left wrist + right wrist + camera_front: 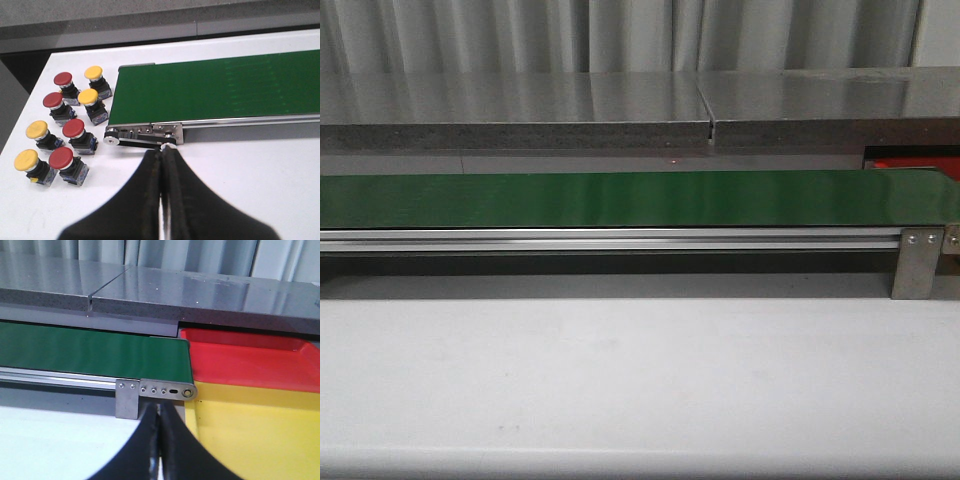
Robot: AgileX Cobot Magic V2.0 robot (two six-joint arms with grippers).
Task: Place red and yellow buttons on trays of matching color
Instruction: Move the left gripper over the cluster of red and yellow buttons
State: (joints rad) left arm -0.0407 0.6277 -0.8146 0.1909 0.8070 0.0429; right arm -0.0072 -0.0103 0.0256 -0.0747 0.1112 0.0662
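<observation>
Beside the green belt (210,85), 8 buttons (73,128) standing caps-up, untouched.

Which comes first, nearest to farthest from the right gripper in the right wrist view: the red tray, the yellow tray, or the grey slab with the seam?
1. Yellow tray, right beside the shut right gripper, at the belt's end.
2. Red tray, directly behind the yellow one.
3. Grey slab, farthest, beyond the green belt.
</observation>
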